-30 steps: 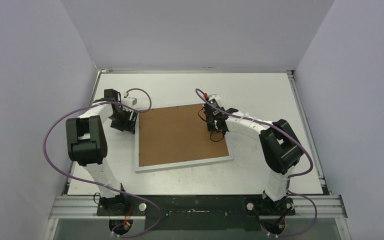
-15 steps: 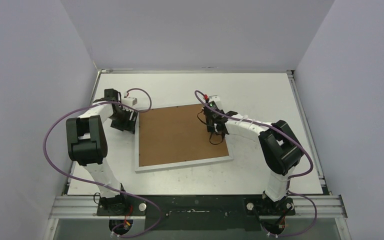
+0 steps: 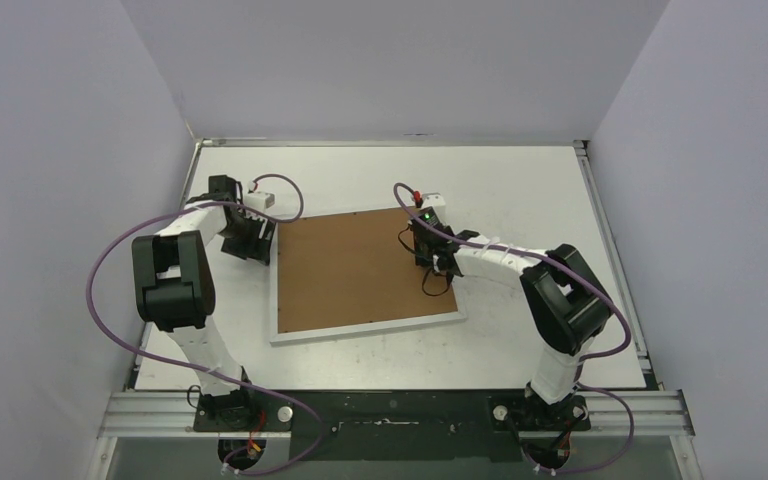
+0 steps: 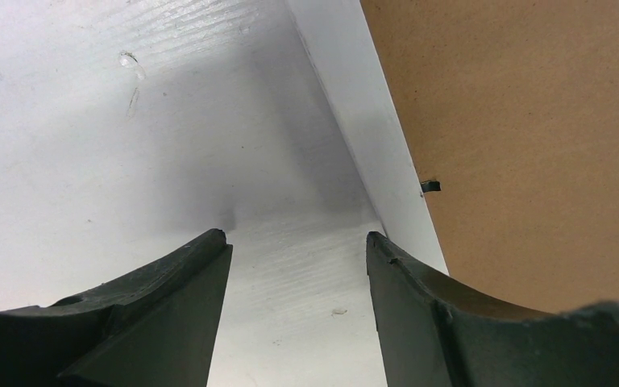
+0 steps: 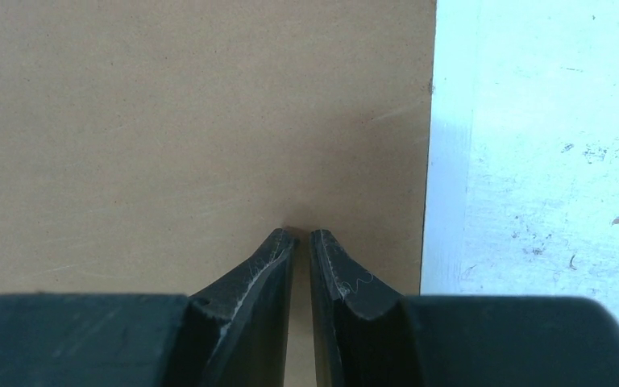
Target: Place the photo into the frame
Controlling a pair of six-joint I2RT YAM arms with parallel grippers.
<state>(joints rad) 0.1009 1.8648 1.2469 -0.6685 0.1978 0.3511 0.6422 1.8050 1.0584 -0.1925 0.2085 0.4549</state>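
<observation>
Near the middle of the surface (image 3: 520, 180) lies the frame (image 3: 365, 327), apparently face down. It looks light and stiff but low and slick-edged, so it is probably best taken by pinching across the rim at a side or corner. Its thin white edge borders a plain brown backing board (image 3: 360, 265) that fills the opening. The photo shows in no view, so whether it sits beneath the board cannot be told. Just beside the frame's left edge, the left end effector (image 4: 298, 242) stands well open over bare surface, holding nothing. The right end effector (image 5: 302, 235) has its fingers nearly together with only a slit between them, gripping nothing. Its tips are at the board near the frame's right edge, whether touching or hovering I cannot tell.
</observation>
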